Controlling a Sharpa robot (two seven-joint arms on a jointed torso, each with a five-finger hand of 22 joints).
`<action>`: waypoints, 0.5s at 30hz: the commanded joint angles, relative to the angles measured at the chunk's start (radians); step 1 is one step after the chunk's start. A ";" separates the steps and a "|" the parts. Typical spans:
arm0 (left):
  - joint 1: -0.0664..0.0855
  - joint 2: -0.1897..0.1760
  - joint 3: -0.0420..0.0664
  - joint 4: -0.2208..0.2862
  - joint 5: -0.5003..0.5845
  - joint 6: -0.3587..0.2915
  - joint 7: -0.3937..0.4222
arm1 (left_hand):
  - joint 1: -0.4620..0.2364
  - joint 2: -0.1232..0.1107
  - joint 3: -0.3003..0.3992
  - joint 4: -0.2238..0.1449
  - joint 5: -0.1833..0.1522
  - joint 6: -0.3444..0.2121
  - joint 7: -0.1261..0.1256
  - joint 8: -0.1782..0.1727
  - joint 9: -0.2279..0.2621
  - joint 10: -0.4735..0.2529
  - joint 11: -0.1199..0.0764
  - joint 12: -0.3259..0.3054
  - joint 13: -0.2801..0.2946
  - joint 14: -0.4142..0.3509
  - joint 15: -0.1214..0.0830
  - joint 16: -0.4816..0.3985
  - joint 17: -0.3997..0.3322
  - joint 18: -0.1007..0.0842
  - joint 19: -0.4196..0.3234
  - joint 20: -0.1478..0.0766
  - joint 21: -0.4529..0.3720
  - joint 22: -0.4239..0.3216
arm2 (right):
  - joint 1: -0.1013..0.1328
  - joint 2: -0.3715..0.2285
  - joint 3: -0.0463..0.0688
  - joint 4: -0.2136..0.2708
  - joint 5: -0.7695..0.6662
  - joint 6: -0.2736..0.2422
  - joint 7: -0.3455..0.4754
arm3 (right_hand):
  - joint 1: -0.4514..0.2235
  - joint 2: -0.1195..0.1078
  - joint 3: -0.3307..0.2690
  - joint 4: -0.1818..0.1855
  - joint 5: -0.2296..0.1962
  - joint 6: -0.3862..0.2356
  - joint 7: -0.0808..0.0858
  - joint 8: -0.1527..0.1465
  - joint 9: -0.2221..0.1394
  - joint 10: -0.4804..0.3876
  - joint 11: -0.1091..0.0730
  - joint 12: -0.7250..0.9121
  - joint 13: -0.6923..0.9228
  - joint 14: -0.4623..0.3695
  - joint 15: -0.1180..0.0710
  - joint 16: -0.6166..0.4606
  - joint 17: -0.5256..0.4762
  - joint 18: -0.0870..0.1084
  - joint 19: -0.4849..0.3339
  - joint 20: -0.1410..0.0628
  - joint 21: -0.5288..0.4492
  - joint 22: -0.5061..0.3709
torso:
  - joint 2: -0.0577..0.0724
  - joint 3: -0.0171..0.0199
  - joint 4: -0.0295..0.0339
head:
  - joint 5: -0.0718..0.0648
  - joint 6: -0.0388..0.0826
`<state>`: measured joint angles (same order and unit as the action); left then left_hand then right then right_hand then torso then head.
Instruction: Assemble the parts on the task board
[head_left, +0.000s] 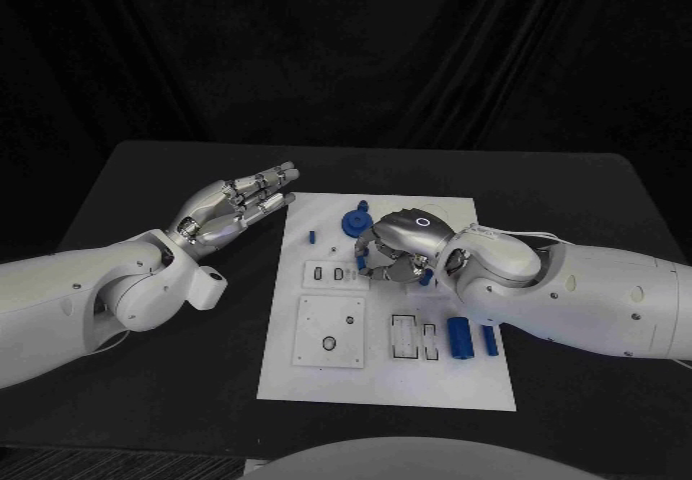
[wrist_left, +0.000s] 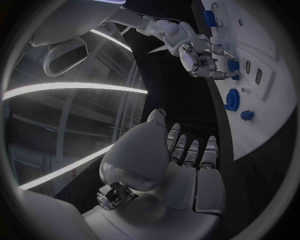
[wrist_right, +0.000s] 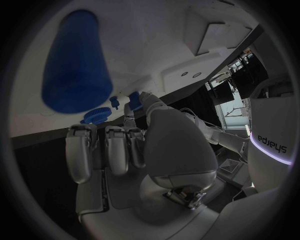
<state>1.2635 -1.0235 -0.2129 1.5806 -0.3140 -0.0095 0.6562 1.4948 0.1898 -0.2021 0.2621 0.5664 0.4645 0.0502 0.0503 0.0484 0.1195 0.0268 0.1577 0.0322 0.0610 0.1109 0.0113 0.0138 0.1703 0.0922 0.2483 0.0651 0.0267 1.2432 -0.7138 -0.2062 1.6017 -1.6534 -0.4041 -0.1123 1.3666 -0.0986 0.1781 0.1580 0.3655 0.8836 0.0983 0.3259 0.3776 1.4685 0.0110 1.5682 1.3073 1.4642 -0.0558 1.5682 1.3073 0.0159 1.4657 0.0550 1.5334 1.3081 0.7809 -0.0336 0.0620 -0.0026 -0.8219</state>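
Right robot hand (head_left: 392, 250) over task board (head_left: 433, 385) centre; left edge free.

Task board (head_left: 433, 385) mid-table, gear (head_left: 356, 220) at its far edge, two cylinders (head_left: 462, 338) near right

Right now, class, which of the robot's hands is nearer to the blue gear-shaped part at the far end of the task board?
Right. The right hand is curled over the task board just beside the blue gear-shaped part. The left hand hovers off the board's left edge, fingers extended, farther away.
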 joint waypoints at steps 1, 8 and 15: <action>0.001 0.002 0.001 0.000 -0.005 0.016 0.011 | 0.008 0.001 0.005 -0.001 0.004 -0.009 0.002 0.000 0.000 -0.002 0.006 0.000 0.001 0.001 0.007 0.005 0.001 0.012 -0.001 0.009 0.005 0.001 | -0.005 0.001 -0.001 -0.003 -0.007 0.026 -0.022 | -0.015 0.001 -0.003 -0.006 -0.019 -0.010 0.002 -0.007 -0.006 0.102 0.007 0.003 0.263 0.102 0.008 -0.007 0.244 -0.003 0.081 0.006 -0.004 0.246 | 0.000 0.0001 -0.0005 | 0.000 -0.001; 0.001 0.002 0.001 0.000 -0.005 0.015 0.011 | 0.008 0.001 0.005 -0.001 0.004 -0.009 0.002 0.000 0.000 -0.002 0.006 0.000 0.001 0.001 0.007 0.005 0.001 0.012 -0.001 0.009 0.005 0.001 | -0.005 0.002 -0.001 -0.004 -0.007 0.032 -0.016 | -0.031 -0.002 -0.009 -0.008 -0.080 -0.024 0.005 -0.021 -0.018 0.102 0.006 0.003 0.263 0.102 0.007 -0.007 0.244 -0.003 0.081 0.007 -0.005 0.246 | 0.000 0.0000 -0.0005 | -0.002 -0.003; 0.001 0.002 0.001 0.000 -0.005 0.016 0.011 | 0.008 0.001 0.005 -0.001 0.004 -0.009 0.002 0.000 0.000 -0.002 0.006 0.000 0.001 0.001 0.007 0.005 0.001 0.012 -0.001 0.009 0.005 0.001 | -0.005 0.002 -0.001 -0.005 -0.007 0.035 -0.013 | -0.036 -0.004 -0.011 -0.008 -0.094 -0.031 0.006 -0.029 -0.023 0.102 0.004 0.003 0.263 0.102 0.006 -0.007 0.244 -0.003 0.081 0.006 -0.005 0.246 | 0.000 -0.0002 0.0006 | -0.003 -0.006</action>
<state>1.2635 -1.0230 -0.2129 1.5799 -0.3140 -0.0078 0.6556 1.4948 0.1898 -0.2021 0.2621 0.5664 0.4609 0.0539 0.0503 0.0484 0.1195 0.0268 0.1577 0.0322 0.0610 0.1109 0.0113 0.0138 0.1702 0.0922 0.2483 0.0651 0.0267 1.2404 -0.7117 -0.2073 1.5976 -1.6534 -0.3815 -0.1118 1.3428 -0.1015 0.1739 0.1515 0.2769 0.8606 0.1036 0.3020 0.3550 1.4685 0.0109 1.5682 1.3081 1.4642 -0.0559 1.5650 1.3073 0.0159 1.4650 0.0556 1.5334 1.3079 0.7813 -0.0335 0.0619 -0.0046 -0.8263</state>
